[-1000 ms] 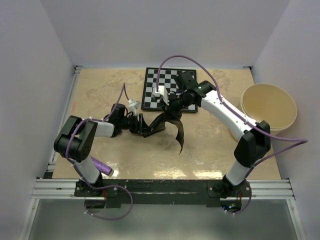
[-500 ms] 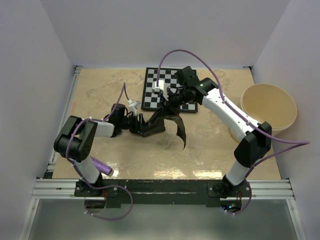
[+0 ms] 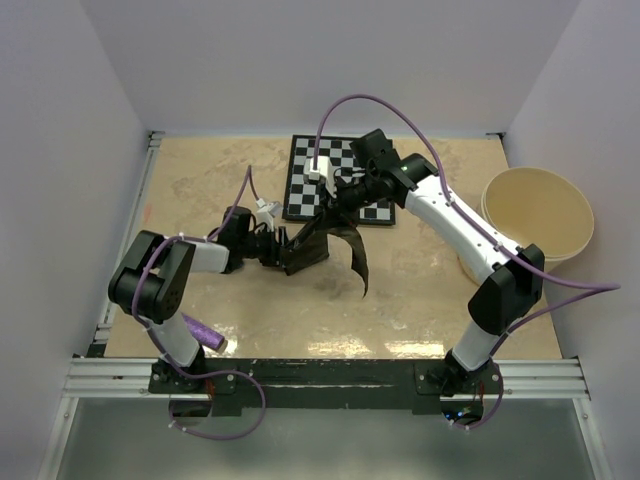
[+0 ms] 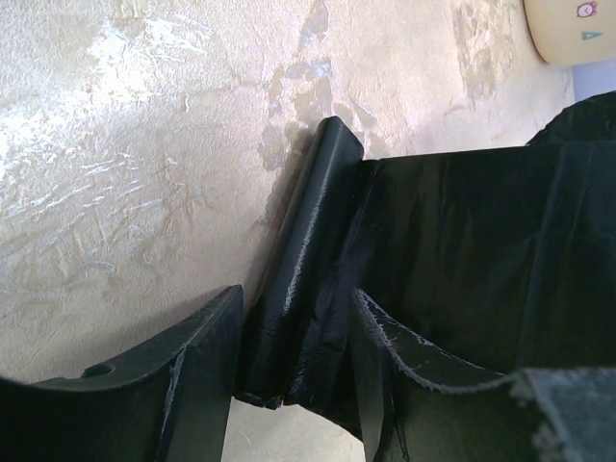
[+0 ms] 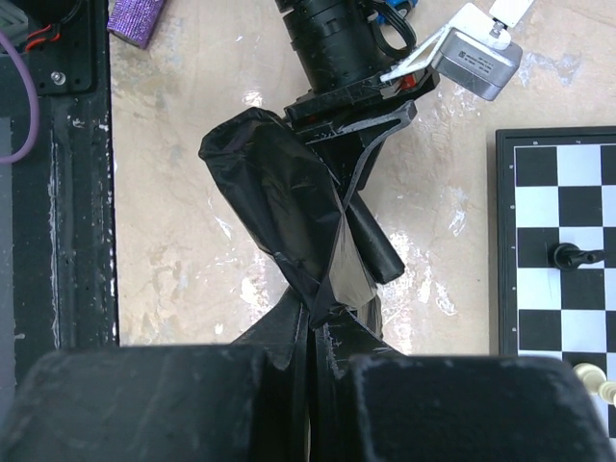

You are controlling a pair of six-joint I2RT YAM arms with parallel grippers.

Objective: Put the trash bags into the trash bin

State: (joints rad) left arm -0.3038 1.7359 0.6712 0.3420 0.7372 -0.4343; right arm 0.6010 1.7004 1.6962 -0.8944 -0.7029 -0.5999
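Observation:
A short black roll of trash bags (image 4: pixel 308 241) lies low over the table between my left gripper's fingers, and the left gripper (image 3: pixel 290 252) is half open around it. Glossy black film (image 3: pixel 355 255) unrolls from it, rising to my right gripper (image 3: pixel 335 212), which is shut on a twisted edge of the film (image 5: pixel 284 192) near the chessboard. A loose flap hangs down toward the near side. The right wrist view shows the roll (image 5: pixel 373 245) under the film, with the left gripper (image 5: pixel 351 120) beyond it. The cream trash bin (image 3: pixel 537 215) stands at the right edge, apart from both grippers.
A chessboard (image 3: pixel 345 180) with a few small pieces (image 5: pixel 576 256) lies at the back centre, just behind the right gripper. A purple textured roll (image 3: pixel 203 333) rests near the left arm's base. The table's metal rail runs along the near edge.
My right gripper has lifted and drawn back slightly toward the chessboard, pulling the film tauter from the roll. The hanging flap swung a little. The left arm has stayed in place.

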